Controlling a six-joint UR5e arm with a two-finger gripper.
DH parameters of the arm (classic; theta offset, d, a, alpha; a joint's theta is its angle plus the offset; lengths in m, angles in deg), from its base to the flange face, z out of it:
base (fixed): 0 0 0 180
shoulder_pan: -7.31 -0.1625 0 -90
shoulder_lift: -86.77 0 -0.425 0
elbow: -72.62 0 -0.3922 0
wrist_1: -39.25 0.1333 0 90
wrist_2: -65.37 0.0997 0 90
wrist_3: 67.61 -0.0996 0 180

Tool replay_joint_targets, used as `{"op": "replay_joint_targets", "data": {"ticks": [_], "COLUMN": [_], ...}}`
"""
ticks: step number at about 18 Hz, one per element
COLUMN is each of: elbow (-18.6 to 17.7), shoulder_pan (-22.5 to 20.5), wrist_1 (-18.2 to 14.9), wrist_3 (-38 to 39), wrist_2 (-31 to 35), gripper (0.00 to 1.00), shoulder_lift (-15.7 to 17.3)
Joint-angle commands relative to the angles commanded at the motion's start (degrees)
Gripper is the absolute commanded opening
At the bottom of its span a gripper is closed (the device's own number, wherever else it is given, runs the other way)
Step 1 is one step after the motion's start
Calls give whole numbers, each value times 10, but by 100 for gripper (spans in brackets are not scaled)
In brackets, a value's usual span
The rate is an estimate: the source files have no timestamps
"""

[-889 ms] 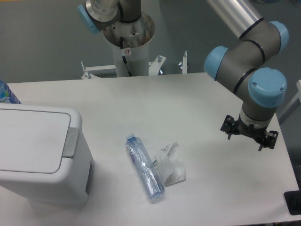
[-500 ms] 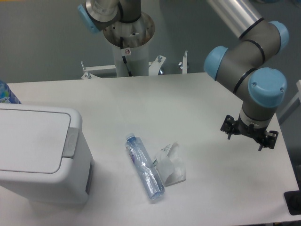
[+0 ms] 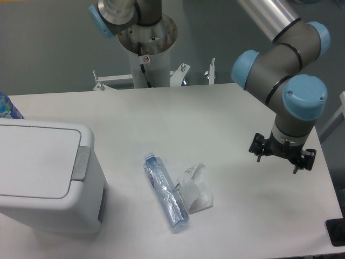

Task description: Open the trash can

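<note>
White, boxy trash can (image 3: 46,181) sits lid-down, grey tab on its rim; pincer (image 3: 281,160) spread, holding nothing.

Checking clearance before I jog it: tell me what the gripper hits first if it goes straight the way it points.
The gripper points down, so it would likely meet the bare table first. Nothing appears beneath it; the crumpled wrapper lies well aside, though depth is uncertain.
</note>
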Motion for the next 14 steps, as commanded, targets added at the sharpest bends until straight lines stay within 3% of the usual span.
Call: {"op": "replay_joint_targets", "data": {"ticks": [10,14], "elbow": [10,5], "shoulder_pan": [27,40], "wrist_1": [-2,-5], "wrist_3": [2,37], "wrist_2": [-28,-28], "gripper": [100,100], "shoulder_lift": [11,32]}}
